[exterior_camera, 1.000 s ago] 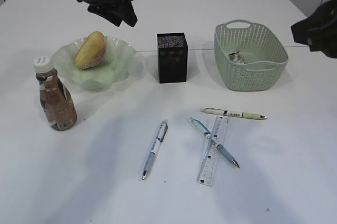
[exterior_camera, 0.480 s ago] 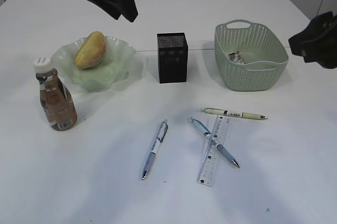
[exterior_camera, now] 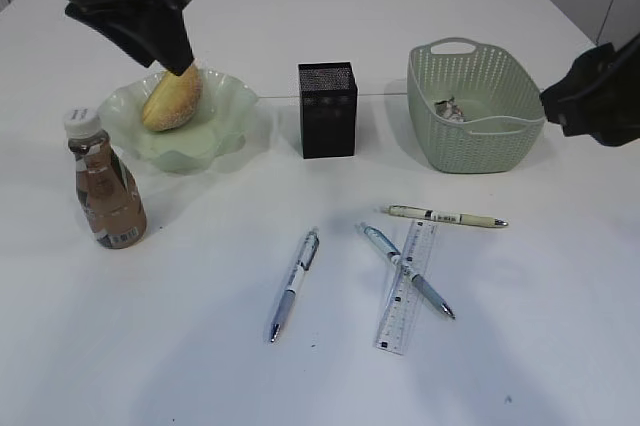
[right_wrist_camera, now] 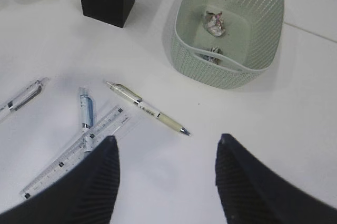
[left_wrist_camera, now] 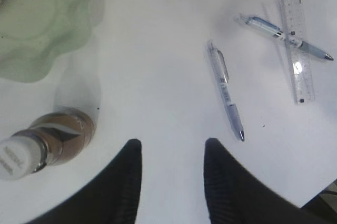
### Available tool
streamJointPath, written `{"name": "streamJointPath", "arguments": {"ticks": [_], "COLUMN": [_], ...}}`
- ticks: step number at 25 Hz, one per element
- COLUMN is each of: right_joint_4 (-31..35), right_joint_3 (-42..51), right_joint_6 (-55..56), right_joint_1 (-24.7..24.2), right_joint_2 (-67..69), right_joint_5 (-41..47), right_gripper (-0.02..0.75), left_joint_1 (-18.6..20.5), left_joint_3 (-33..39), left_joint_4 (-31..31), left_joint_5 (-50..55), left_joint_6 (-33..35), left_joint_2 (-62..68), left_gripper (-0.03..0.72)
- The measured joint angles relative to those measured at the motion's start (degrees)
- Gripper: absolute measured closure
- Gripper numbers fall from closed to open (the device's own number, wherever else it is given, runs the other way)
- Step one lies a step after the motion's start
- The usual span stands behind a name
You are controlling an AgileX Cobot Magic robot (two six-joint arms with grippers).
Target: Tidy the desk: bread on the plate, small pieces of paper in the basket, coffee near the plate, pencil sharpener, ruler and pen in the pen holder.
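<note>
Presently, counter (exterior_camera: pixel 400 6) carries basket (exterior_camera: pixel 500 136) holding paper scraps (right_wrist_camera: pixel 215 21), plate (exterior_camera: pixel 225 106) with bread (exterior_camera: pixel 172 101), coffee (exterior_camera: pixel 105 191) beside it, pen holder (exterior_camera: pixel 327 111), ruler (exterior_camera: pixel 408 291). Left end effector (left_wrist_camera: pixel 171 161) and right end effector (right_wrist_camera: pixel 166 174) apart, empty.

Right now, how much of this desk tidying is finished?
Done, it seems: the bread lies on the plate, the coffee stands beside it, and paper scraps sit in the basket. In hand: nothing; the left gripper and right gripper are open and empty. Left: three pens and the ruler still on the desk, outside the pen holder.
</note>
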Motion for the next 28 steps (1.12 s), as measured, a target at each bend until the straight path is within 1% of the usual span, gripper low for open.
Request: {"name": "streamJointPath", "arguments": {"ticks": [5,8,12,15,18,21,24,26,27,28], "right_joint_4": [0.2,0.3,0.6,0.9,2.1,3.7,6.6,6.8,10.6,10.6], "right_joint_3": [0.0,-0.6,-3.5,-5.7,-8.5,-11.6,-13.1,-13.3,-13.5,-13.5], "right_joint_6": [4.2,9.5,19.8,23.9,25.1,25.5,25.6,25.9,28.5,28.5], "right_joint_1": [0.0,0.0,0.0,0.0,0.0,0.0,0.0,0.0,0.0,0.0], "right_joint_2": [2.9,4.7,7.2,9.2,12.4,17.6,21.9,22.3,25.2,25.2], "right_joint_5": [1.6,4.2,8.3,10.0,11.7,15.8,18.3,18.6,18.6,18.6], "right_gripper": [0.279,0.279,0.279,0.279,0.283,0.301,0.303,0.303,0.304,0.304], "left_joint_1": [0.0,0.0,0.0,0.0,0.0,0.0,0.0,0.0,0.0,0.0], "left_joint_3": [7.6,12.1,17.3,20.1,21.9,23.1,23.6,23.6,23.6,23.6], "left_joint_4": [0.2,0.3,0.4,0.0,-0.1,-0.2,-0.2,-0.2,-0.2,-0.2], "left_joint_5": [0.0,0.0,0.0,0.0,-0.1,-0.1,-0.2,-0.2,-0.2,-0.2], "left_joint_6": [-0.1,-0.2,-0.3,-0.3,-0.3,-0.3,-0.3,-0.3,-0.3,-0.3], "left_joint_2": [-6.4,-9.4,-12.4,-13.9,-15.1,-15.7,-16.0,-16.0,-16.0,-16.0], "left_gripper": [0.417,0.419,0.420,0.420,0.420,0.420,0.420,0.420,0.420,0.420]}}
